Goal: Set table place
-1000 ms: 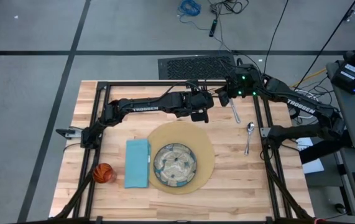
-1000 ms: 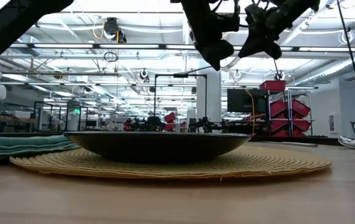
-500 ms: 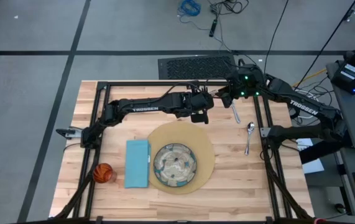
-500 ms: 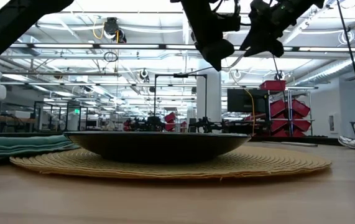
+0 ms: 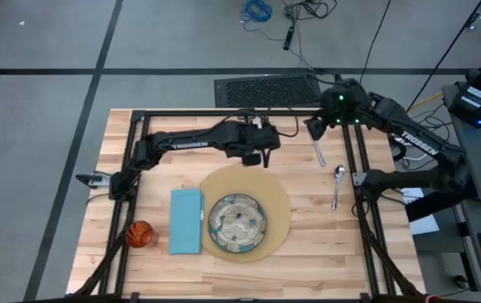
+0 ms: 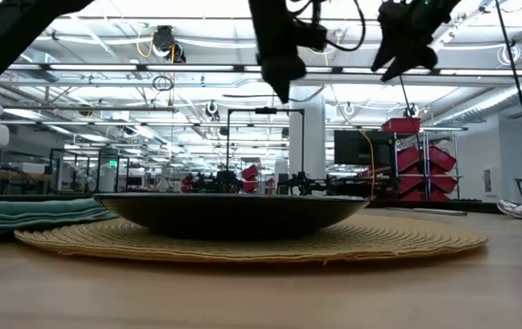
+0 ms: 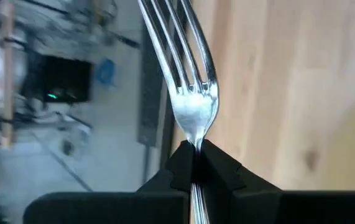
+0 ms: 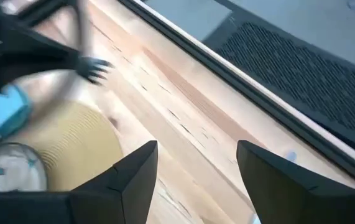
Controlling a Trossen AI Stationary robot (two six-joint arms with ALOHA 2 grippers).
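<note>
- Fork [image 7: 193,93]: clamped by its handle in left gripper [image 7: 194,163], tines sticking out past the fingertips; held up in the air over the far part of the table [image 5: 307,252].
- Left gripper in high view [image 5: 261,153]: just beyond far edge of mat [image 5: 278,198]; plate [image 5: 237,223] sits on the mat, nearer the front than the gripper.
- Napkin [image 5: 186,220] lies front-left of left gripper, just beside the mat; orange cup [image 5: 140,234] further left, near the napkin.
- Right gripper [image 8: 196,168]: fingers spread apart, nothing btwn them; raised over far right part of the table, to the right of left gripper, in high view [image 5: 314,128].
- Knife [image 5: 317,151] lies on the table just front of right gripper; spoon [image 5: 337,183] further front-right of it.
</note>
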